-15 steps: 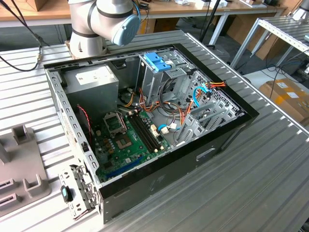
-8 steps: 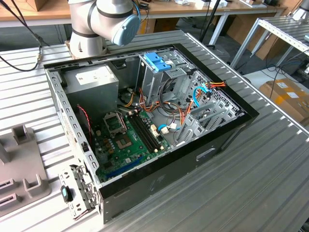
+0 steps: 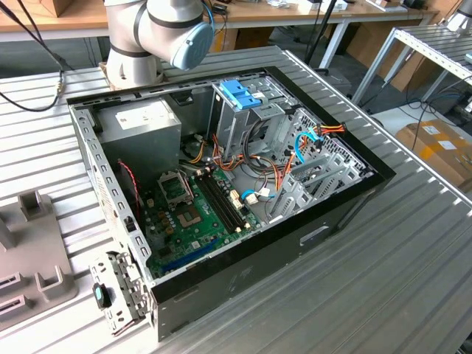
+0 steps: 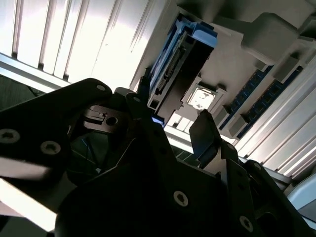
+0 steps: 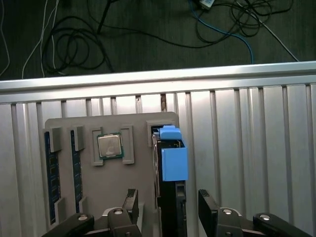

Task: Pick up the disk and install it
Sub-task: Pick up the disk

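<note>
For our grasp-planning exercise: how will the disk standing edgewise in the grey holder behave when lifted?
The disk looks a solid flat slab, so probably stiff and fairly heavy. Standing on edge, it may tip once clear of the holder.

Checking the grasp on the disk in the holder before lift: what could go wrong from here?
1. The gripper is open above the disk, which stands on edge in the grey holder. An off-centre close could tilt it and jam it in its slot.
2. The processor chip sits near the disk, so drift could knock it.
3. Loose cables by the drive cage in the case might snag the disk.
</note>
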Controlling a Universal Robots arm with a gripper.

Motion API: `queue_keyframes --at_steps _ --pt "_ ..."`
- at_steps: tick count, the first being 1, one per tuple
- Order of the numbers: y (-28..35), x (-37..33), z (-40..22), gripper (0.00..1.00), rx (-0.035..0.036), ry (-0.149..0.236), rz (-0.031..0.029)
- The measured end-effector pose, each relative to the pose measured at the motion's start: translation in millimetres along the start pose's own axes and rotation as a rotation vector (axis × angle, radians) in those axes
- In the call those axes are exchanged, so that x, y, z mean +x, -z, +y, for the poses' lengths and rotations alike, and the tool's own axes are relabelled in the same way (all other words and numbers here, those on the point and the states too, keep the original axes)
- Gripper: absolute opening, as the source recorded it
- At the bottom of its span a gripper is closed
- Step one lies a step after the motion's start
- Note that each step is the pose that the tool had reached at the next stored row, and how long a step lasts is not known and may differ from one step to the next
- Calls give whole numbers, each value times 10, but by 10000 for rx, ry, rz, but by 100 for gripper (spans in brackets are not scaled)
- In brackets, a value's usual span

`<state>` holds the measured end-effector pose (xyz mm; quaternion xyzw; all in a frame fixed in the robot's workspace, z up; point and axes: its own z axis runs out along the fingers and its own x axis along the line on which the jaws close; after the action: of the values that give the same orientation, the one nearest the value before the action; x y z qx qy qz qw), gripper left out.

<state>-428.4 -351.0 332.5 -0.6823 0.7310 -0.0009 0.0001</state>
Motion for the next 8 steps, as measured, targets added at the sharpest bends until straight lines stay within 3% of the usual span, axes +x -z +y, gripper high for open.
queue_keyframes --at_steps 8 --pt "-157 0 4 60 0 173 0"
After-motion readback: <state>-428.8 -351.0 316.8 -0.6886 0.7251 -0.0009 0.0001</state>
